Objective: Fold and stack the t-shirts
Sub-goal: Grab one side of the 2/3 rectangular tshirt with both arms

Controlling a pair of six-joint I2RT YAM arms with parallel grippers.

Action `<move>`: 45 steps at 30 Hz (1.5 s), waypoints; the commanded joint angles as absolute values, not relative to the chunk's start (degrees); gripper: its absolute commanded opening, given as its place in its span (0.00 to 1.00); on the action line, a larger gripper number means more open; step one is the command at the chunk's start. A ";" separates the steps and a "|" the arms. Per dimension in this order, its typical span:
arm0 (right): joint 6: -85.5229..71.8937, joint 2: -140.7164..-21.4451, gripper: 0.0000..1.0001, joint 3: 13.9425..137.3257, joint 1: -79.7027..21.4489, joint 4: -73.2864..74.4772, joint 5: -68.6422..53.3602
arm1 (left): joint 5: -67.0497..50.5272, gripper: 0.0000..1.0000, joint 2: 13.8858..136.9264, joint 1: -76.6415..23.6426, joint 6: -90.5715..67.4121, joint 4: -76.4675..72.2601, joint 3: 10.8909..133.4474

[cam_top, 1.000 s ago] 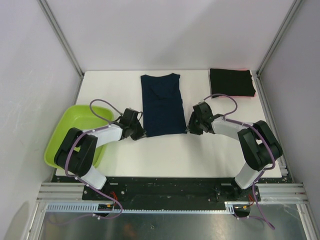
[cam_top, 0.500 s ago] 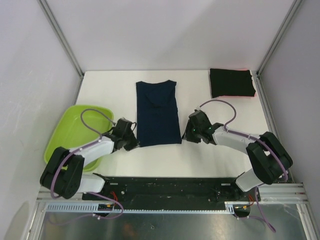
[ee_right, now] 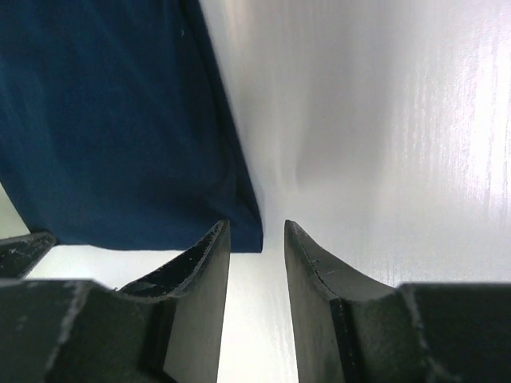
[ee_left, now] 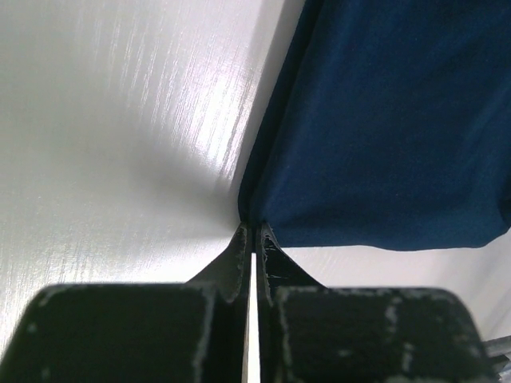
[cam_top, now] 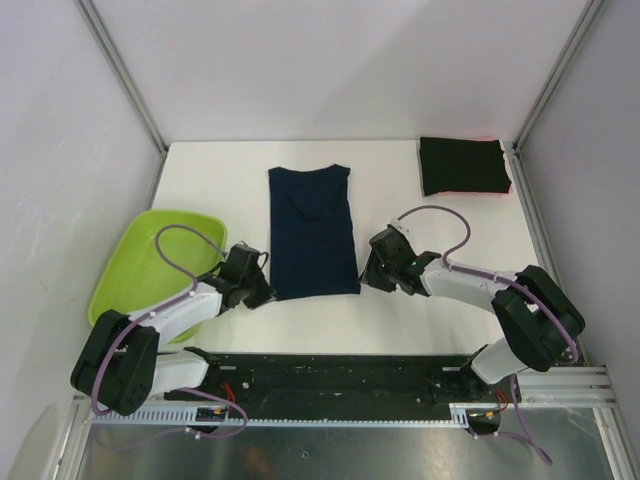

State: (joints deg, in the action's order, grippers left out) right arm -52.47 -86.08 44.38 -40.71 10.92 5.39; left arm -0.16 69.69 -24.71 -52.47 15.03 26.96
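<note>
White table (cam_top: 210,190) | green tub (cam_top: 140,262) left | navy t-shirt (cam_top: 312,230) centre | black t-shirt (cam_top: 463,166) far-right

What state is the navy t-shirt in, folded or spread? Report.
Partly folded: the navy t-shirt lies as a long narrow strip, no sleeves sticking out.

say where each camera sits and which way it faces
Top external: above and behind, looking down on the table; left arm and right arm show.
Left wrist: looking along the shut left claw pinching the navy t-shirt corner.
Right wrist: looking past the open right claw at the table.
Both wrist views share that t-shirt.
</note>
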 commanded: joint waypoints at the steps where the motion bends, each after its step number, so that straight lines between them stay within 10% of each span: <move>1: -54.04 -88.38 0.39 46.49 -39.99 10.64 7.78 | 0.72 0.00 69.12 -24.96 -50.55 19.08 26.28; 45: -52.21 -97.97 0.41 54.83 -46.02 19.77 11.63 | 0.44 0.00 70.49 -24.96 -49.14 19.25 27.74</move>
State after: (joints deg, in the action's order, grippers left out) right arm -52.64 -96.44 53.63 -44.82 16.12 10.87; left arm -0.36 69.89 -24.71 -51.31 15.22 27.18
